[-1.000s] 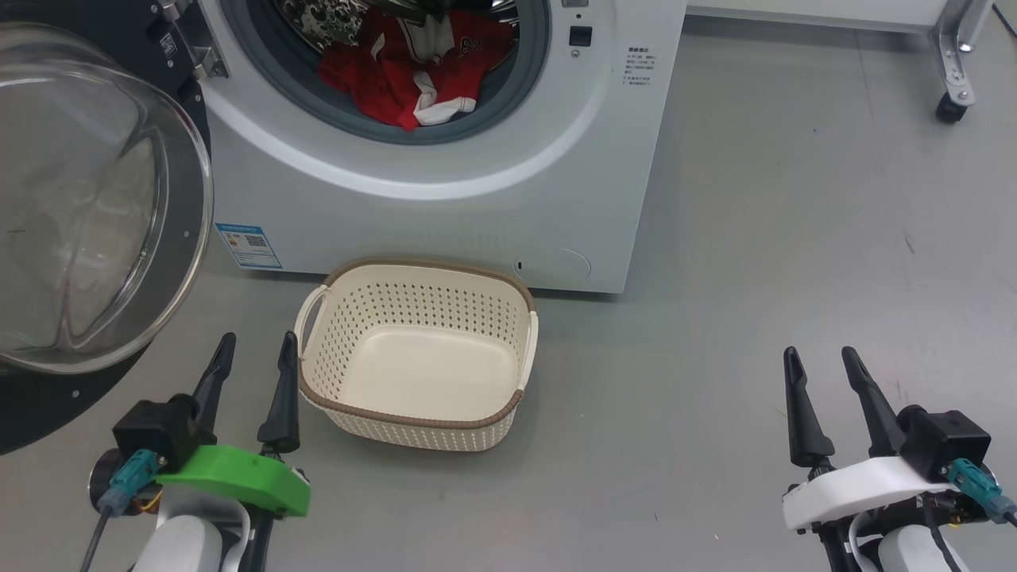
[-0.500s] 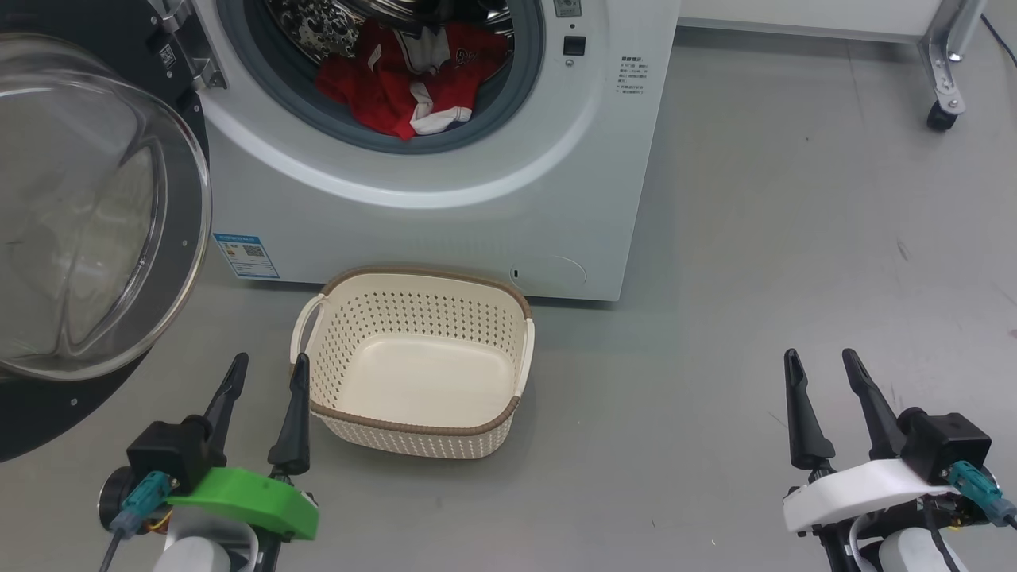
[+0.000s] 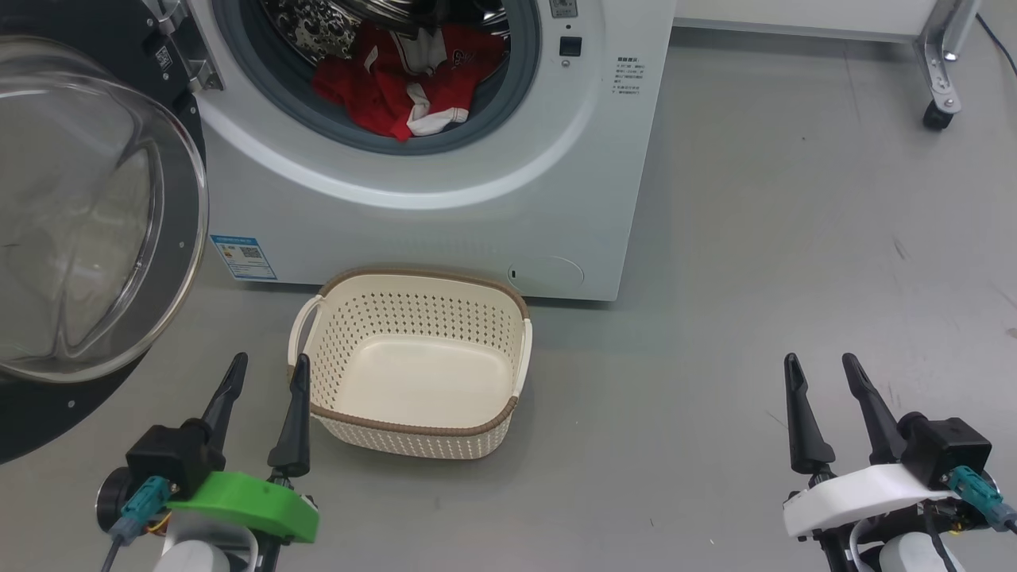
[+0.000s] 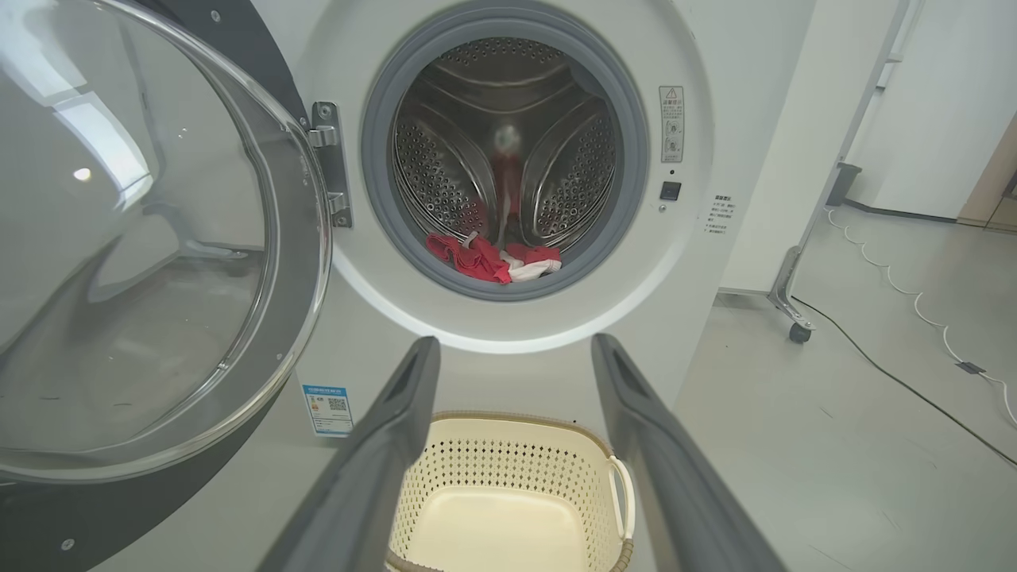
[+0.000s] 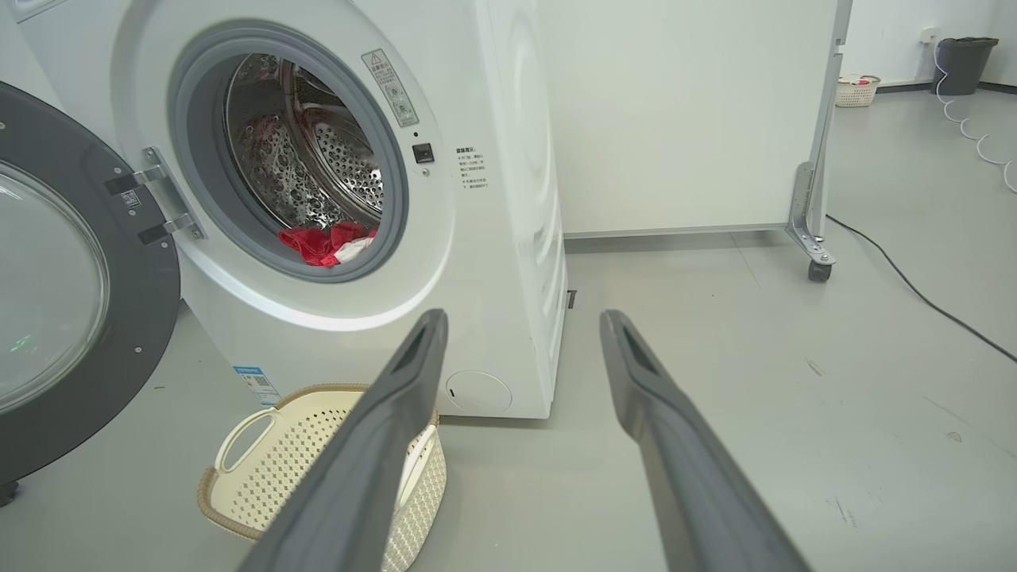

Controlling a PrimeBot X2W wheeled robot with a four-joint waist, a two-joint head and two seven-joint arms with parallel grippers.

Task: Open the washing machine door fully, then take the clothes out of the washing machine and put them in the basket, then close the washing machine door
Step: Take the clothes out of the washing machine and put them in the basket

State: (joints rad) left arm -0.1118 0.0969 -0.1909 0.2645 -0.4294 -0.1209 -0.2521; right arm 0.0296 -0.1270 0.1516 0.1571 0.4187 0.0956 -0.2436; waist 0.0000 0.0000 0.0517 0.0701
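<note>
The white washing machine (image 3: 445, 222) stands ahead with its black, glass-bowled door (image 3: 87, 214) swung wide to the left. Red and white clothes (image 3: 405, 79) lie at the front lip of the steel drum, seen too in the left wrist view (image 4: 489, 260) and the right wrist view (image 5: 326, 242). The cream basket (image 3: 413, 361) sits empty on the floor before the machine. My left gripper (image 3: 268, 364) hangs open just left of the basket, nothing between its fingers. My right gripper (image 3: 822, 364) is open over bare floor far to the right.
A white panel on a castor leg (image 3: 941, 79) stands right of the machine. A black cable (image 5: 914, 294) runs over the grey floor at the right. A dark bin (image 5: 965, 63) and a small basket (image 5: 856, 89) stand far behind.
The head camera has shifted, so the whole scene sits a little lower and further left in the picture. My left gripper has drawn slightly nearer the basket. The right gripper holds still.
</note>
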